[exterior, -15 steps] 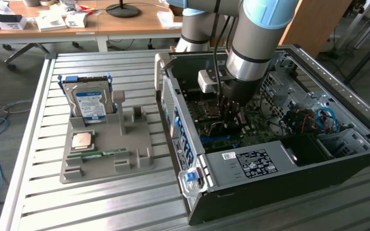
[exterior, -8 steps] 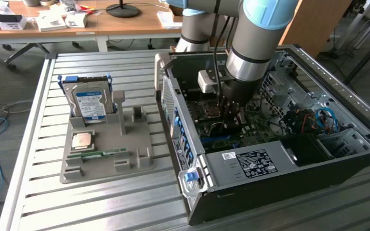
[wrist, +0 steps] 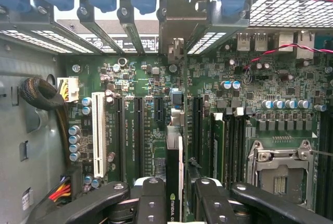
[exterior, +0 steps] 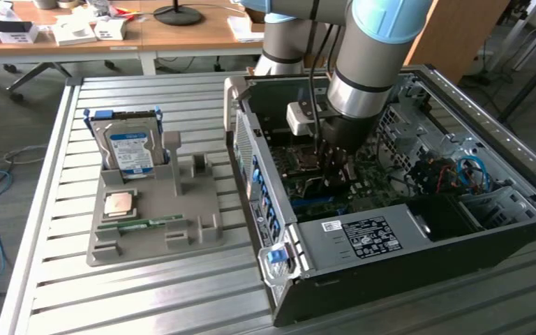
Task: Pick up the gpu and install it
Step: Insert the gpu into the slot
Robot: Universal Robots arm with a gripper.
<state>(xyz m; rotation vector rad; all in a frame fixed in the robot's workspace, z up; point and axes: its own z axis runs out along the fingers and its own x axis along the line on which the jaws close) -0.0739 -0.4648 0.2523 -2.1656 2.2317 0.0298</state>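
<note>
Between my gripper's (wrist: 177, 203) black fingers (wrist: 151, 198) the gpu (wrist: 176, 146) shows edge-on, a thin card with a logo on its black shroud. The jaws are shut on it. The card stands upright over the green motherboard (wrist: 140, 78), in line with a black expansion slot, and its silver bracket end (wrist: 174, 31) reaches the rear slot openings of the case. Whether the card's edge sits in the slot I cannot tell. In the exterior view my gripper (exterior: 336, 164) is lowered deep into the open computer case (exterior: 361, 276).
A grey holder (exterior: 156, 241) on the slatted table carries a hard drive (exterior: 130, 150), a CPU (exterior: 119, 204) and a memory stick (exterior: 142, 223). Around the card are a white slot (wrist: 98, 130), memory modules (wrist: 223, 140), the CPU socket (wrist: 281, 169) and cable bundles (wrist: 41, 96).
</note>
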